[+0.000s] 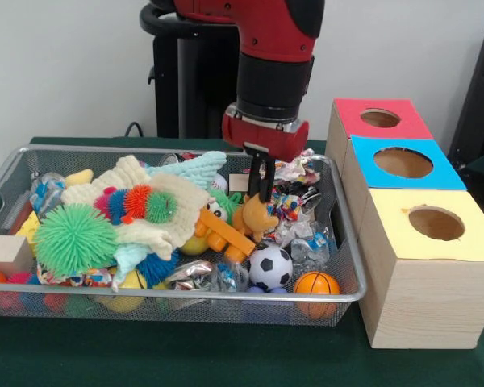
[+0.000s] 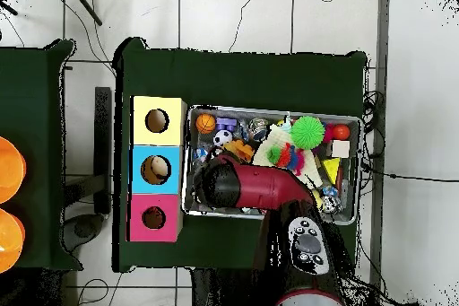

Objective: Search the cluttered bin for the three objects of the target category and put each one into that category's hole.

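Note:
The wire mesh bin [image 1: 185, 297] lies full of toys on the green table; it also shows in the overhead view [image 2: 269, 109]. My gripper [image 1: 260, 193] hangs straight down into the bin's right half, its two black fingers close together on the top of a plain tan-orange soft animal toy [image 1: 258, 222] that still rests among the clutter. I cannot make out the tiger-striped toy. The red-topped box with its round hole [image 1: 379, 118] stands farthest back in the row of boxes right of the bin. In the overhead view [image 2: 154, 218] my arm hides the gripper.
A blue-topped box [image 1: 403, 163] and a yellow-topped box [image 1: 436, 223] stand beside the bin. The bin holds a green spiky ball [image 1: 75, 238], a soccer ball [image 1: 270, 266], a basketball-patterned ball [image 1: 316, 284], a wooden block [image 1: 6, 251] and crinkled wrappers.

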Controlling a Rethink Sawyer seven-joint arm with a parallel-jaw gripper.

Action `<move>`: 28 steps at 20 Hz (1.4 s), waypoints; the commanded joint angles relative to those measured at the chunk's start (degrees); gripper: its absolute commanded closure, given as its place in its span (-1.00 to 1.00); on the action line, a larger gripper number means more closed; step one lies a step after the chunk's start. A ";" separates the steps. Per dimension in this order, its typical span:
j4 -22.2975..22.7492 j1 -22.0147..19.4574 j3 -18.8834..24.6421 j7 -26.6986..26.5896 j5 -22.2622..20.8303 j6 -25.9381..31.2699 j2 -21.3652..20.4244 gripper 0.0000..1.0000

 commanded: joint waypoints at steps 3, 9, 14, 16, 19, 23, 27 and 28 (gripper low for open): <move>3.45 2.33 -1.58 4.89 1.54 11.76 -9.25 1.00; 3.88 2.93 -1.95 5.12 1.60 13.59 -11.00 1.00; 4.30 3.29 -2.28 5.37 1.57 14.11 -11.74 1.00; 4.40 3.55 -2.45 5.46 1.60 14.36 -12.00 1.00; 4.47 4.00 -2.84 5.65 1.61 14.89 -12.62 1.00; 4.87 4.16 -2.89 5.92 1.70 14.36 -12.55 1.00; 5.28 4.18 -2.91 5.92 1.79 14.22 -12.80 1.00; 5.30 4.18 -2.88 5.93 1.80 14.21 -12.79 1.00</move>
